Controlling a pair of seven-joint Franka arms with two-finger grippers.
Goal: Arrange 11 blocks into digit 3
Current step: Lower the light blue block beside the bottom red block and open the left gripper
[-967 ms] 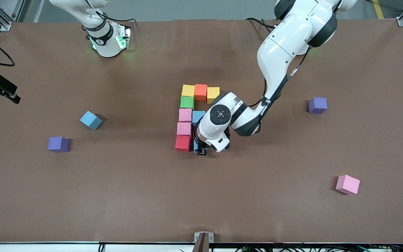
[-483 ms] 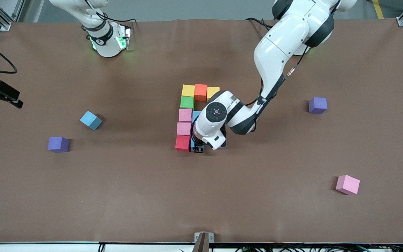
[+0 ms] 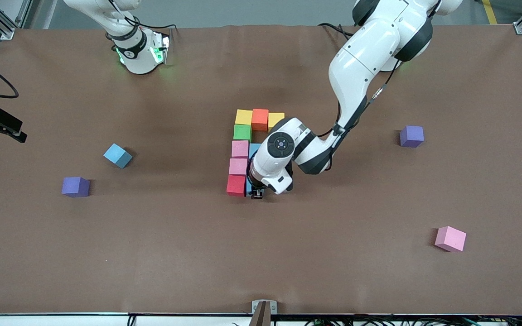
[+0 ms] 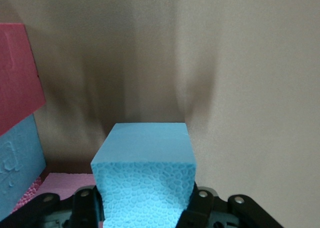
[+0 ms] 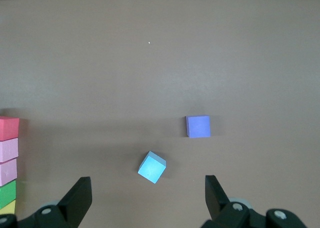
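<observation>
**Left gripper pinches a light blue cube beside the red cube**

The left gripper pinches a pebbly, matte foam light blue cube, low and just beside the red cube; from the front the wrist hides nearly all of it. Away from the front camera from the red cube run two pink cubes, a green cube, then a yellow-orange-yellow row. Since a second ago the wrist has shifted closer to the column. The right gripper waits, fingers spread, above a loose light blue cube.
</observation>
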